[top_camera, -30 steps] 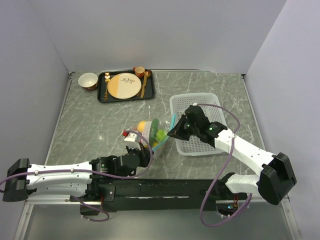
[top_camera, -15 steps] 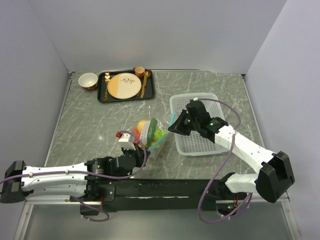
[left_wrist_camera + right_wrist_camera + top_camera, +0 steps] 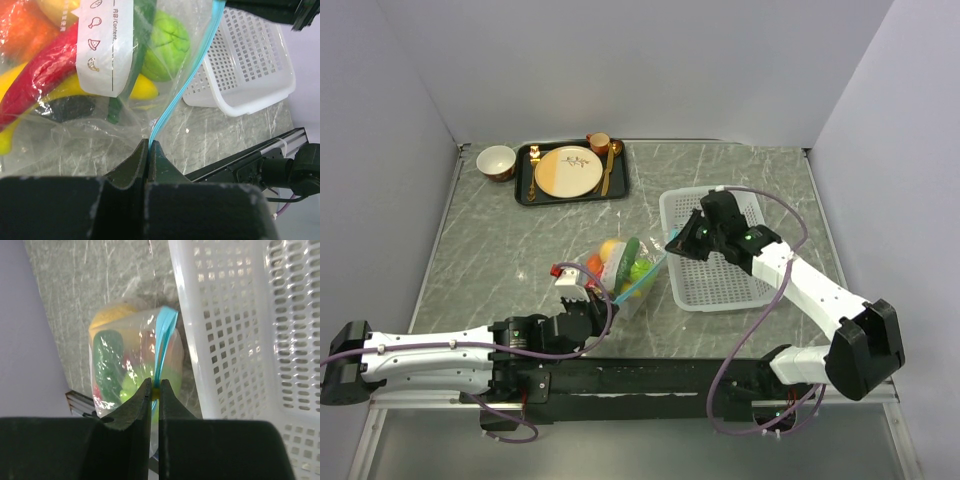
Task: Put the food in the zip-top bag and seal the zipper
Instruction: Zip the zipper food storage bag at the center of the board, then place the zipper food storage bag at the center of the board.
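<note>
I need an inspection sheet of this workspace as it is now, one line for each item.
Surface: grey marbled table, no spill seen.
Job's things: zip-top bag holds the food; zipper stretched between the grippers.
Clutter: white basket, tray with plate, bowl.
Grippers: left gripper and right gripper both shut on the zipper.
Cables: purple cables loop beside both arms.
Surroundings: plain walls on three sides.

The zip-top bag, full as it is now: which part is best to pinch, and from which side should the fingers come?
The teal zipper strip, pinched edge-on at its ends, as the left gripper and right gripper do. It is thin, flat and stretched straight; the zip-top bag itself bulges with food and would likely slip.
</note>
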You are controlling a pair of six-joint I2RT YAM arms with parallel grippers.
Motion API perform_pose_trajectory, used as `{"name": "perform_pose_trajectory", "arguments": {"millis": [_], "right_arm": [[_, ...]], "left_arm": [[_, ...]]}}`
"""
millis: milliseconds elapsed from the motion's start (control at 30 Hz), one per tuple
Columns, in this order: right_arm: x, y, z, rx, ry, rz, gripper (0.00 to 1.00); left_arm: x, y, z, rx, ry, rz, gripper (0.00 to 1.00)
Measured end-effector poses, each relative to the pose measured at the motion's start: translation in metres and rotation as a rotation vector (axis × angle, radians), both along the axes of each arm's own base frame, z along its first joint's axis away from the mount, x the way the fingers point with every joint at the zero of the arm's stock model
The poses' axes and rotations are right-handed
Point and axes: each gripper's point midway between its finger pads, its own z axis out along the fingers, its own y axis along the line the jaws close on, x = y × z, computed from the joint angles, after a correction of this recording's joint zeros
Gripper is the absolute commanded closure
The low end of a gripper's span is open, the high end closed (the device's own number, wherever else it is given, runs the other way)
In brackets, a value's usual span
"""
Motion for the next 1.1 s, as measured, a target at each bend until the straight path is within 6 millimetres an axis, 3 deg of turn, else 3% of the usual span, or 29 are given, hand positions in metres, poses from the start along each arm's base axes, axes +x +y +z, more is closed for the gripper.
{"name": "perform_pose_trajectory", "arguments": {"millis": [467, 1100], "right_arm": [[0.03, -0.028, 0.015, -0.076, -0.055, -0.041, 0.94], [0.034, -0.03, 0.008, -0.081, -0.02, 0.005, 0.91]], "left_arm": [[-0.001, 0.002, -0.001, 0.002, 0.003, 0.006, 0.99], [0.0, 0.005, 0.005, -0.032, 0.004, 0.026, 0.99]]}}
